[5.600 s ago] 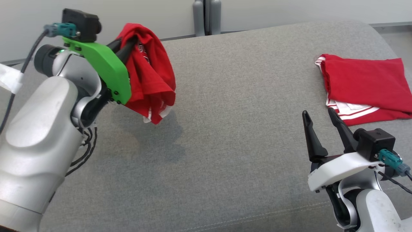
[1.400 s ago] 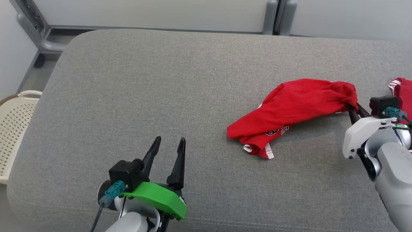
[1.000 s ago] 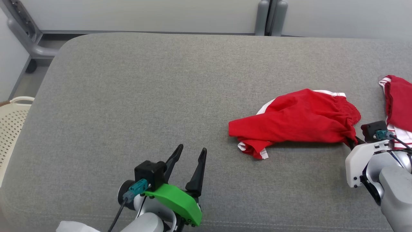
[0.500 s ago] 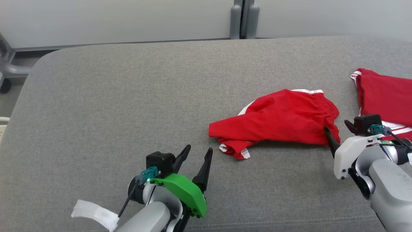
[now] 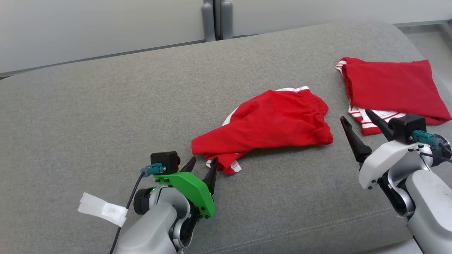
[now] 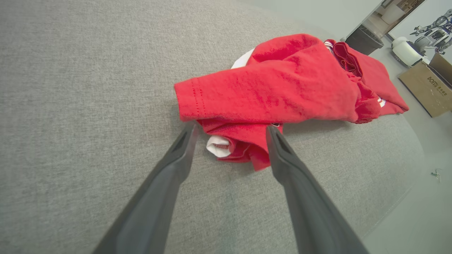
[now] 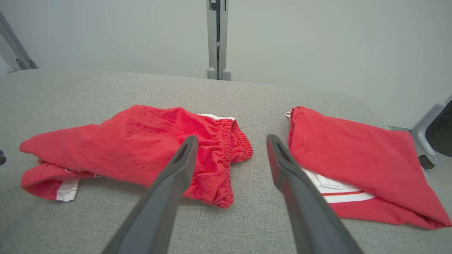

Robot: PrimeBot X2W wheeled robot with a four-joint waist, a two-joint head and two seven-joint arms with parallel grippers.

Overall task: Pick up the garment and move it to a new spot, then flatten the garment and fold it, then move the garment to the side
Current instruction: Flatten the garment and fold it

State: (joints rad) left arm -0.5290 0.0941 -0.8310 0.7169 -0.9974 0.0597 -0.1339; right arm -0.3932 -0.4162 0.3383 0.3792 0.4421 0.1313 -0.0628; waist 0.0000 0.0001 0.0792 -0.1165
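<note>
The garment (image 5: 268, 121), crumpled red shorts with white trim, lies in the middle of the grey cushion (image 5: 106, 106). My left gripper (image 5: 203, 163) is open at its near left end. In the left wrist view the left gripper (image 6: 231, 128) has its tips on either side of the bunched leg hem of the garment (image 6: 268, 88). My right gripper (image 5: 355, 116) is open and holds nothing, just right of the elastic waistband. In the right wrist view the right gripper (image 7: 232, 138) points between the garment (image 7: 141, 141) and a folded one.
A second red garment (image 5: 388, 86) lies folded at the far right of the cushion, also visible as the folded garment (image 7: 353, 155). A white tag (image 5: 102, 210) hangs from my left arm's cable. A grey post (image 5: 213, 19) stands behind the cushion. The cushion's front seam runs near my arms.
My right gripper has opened, let go of the garment's waistband and drawn back. The garment now lies on the cushion. My left gripper has closed in on its left end. The camera has turned.
</note>
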